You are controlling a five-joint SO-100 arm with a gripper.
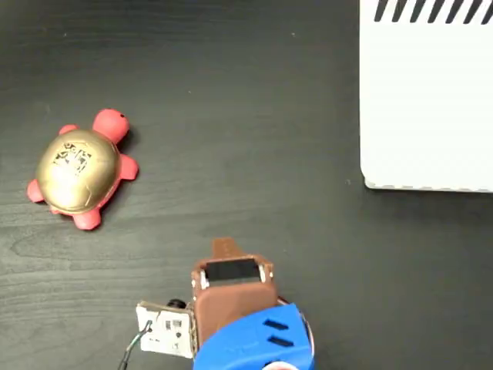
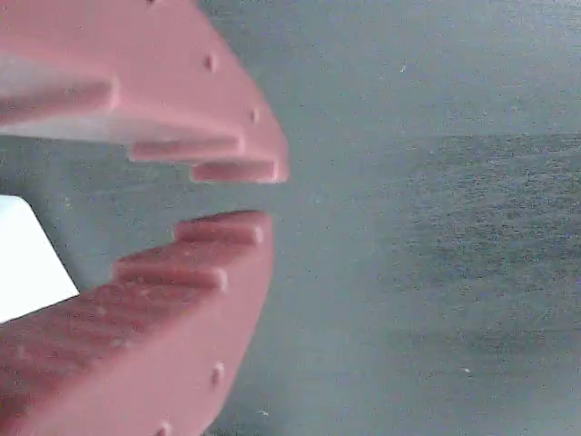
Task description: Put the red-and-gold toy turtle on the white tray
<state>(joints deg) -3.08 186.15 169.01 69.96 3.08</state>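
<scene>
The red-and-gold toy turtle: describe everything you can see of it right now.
The red-and-gold toy turtle sits upright on the dark table, at the left of the fixed view. Its domed shell looks like shiny gold plastic with a dark square pattern on top; the red-pink head points up and right, and the feet poke out around the rim. Nothing but the table touches it. It does not show in the wrist view.

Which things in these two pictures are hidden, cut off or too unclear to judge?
- White tray: the fixed view's top and right edges cut it off, so its full size is unknown.
- Arm: the fixed view's bottom edge cuts it off; from above its fingers do not show.
- Red-and-gold toy turtle: the shell's dark pattern is too small to read; absent from the wrist view.
- Gripper: close and blurred in the wrist view; a small gap shows between the tips.
</scene>
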